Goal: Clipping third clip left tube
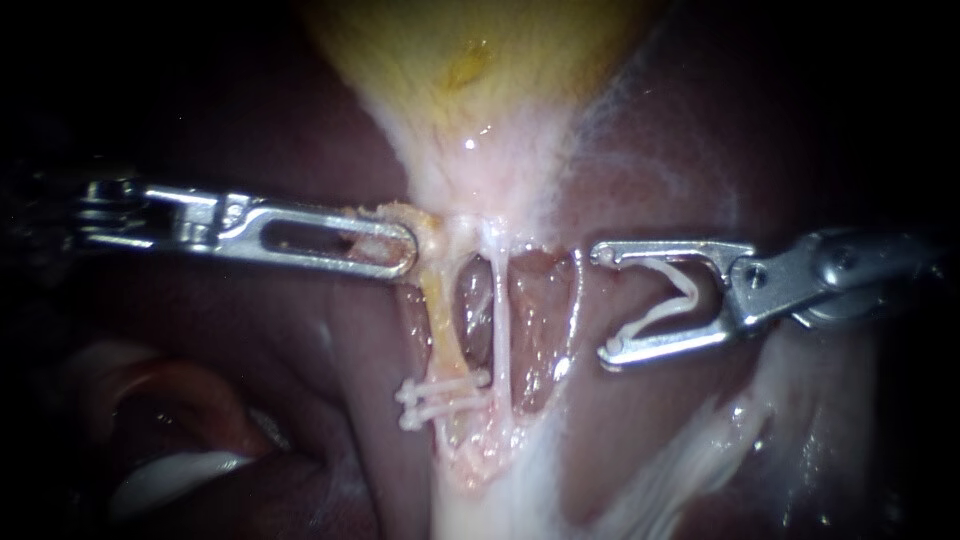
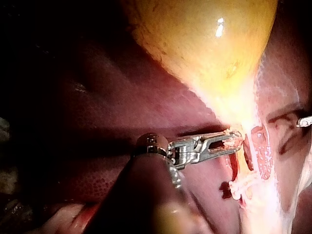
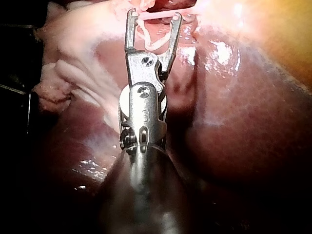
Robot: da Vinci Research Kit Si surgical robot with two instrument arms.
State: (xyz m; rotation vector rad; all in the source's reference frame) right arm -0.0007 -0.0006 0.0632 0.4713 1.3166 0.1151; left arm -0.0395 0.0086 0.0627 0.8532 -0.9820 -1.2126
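The yellow gallbladder (image 1: pixel 470 60) narrows down to two tubes. The yellowish left tube (image 1: pixel 440 320) carries two white clips (image 1: pixel 445 398) low down; the paler right tube (image 1: pixel 498 320) runs beside it. My left instrument (image 1: pixel 405 250) is shut on tissue at the gallbladder's neck, just above the left tube; the left wrist view shows it (image 2: pixel 234 139) too. My right instrument (image 1: pixel 603 305) stands right of both tubes, apart from them. Its jaws are spread wide with a white V-shaped clip (image 1: pixel 672 295) seated between them, and the right wrist view shows this as well (image 3: pixel 154 14).
Dark red liver (image 1: pixel 830 150) lies around and behind the tubes. A thin strand (image 1: pixel 577 300) hangs between the right tube and my right instrument's jaws. Pale glistening tissue (image 1: pixel 690 460) spreads below the right instrument. A whitish fold (image 1: pixel 170 475) shows at the lower left.
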